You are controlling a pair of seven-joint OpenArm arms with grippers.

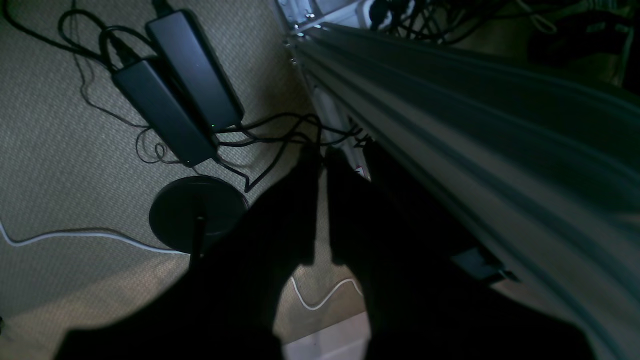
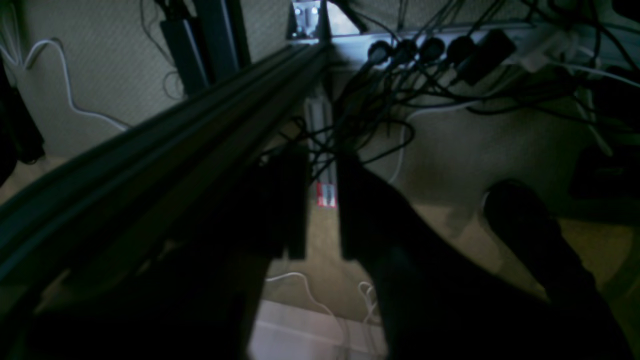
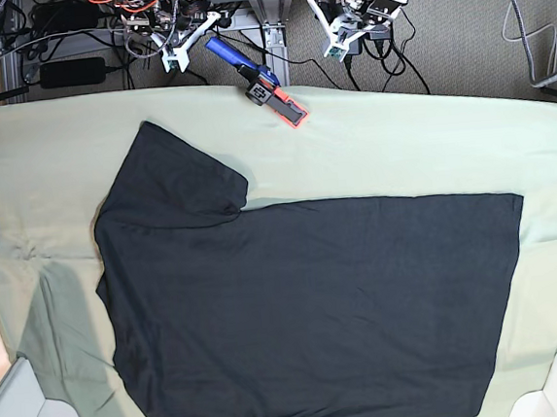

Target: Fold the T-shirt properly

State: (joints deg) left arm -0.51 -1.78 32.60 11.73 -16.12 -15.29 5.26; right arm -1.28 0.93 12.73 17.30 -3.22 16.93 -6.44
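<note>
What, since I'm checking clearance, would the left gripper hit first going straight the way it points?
Most likely the black cables lying on the carpet, just beyond the tips of the left gripper and close beside the metal frame rail. Depth is hard to judge here.

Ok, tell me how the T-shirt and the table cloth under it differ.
The T-shirt is black; the table cloth is pale green. The T-shirt covers only the middle, while the table cloth reaches past it on every side. The T-shirt has a sleeve sticking out; the table cloth is a plain sheet. Both lie flat, slightly wrinkled.

Clamps stand beside the flat T-shirt [image 3: 307, 313].
</note>
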